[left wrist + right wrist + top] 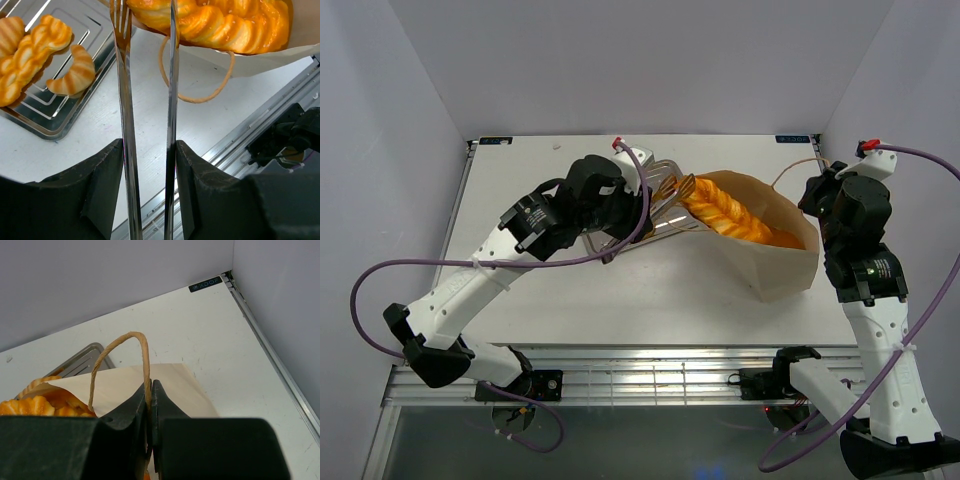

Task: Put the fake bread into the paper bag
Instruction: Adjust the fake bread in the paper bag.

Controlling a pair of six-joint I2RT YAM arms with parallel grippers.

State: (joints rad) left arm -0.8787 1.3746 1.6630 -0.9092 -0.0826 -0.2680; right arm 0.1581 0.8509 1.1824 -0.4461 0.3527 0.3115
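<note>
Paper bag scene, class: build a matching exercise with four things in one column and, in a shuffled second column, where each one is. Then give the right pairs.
Things
1. braided baguette
2. metal tongs
3. string handle
4. croissant roll

Places
A. on the silver tray
B. pinched in the right gripper
C. partly inside the paper bag
D. held in the left gripper

Pairs: 1-C, 2-D, 3-B, 4-A
</note>
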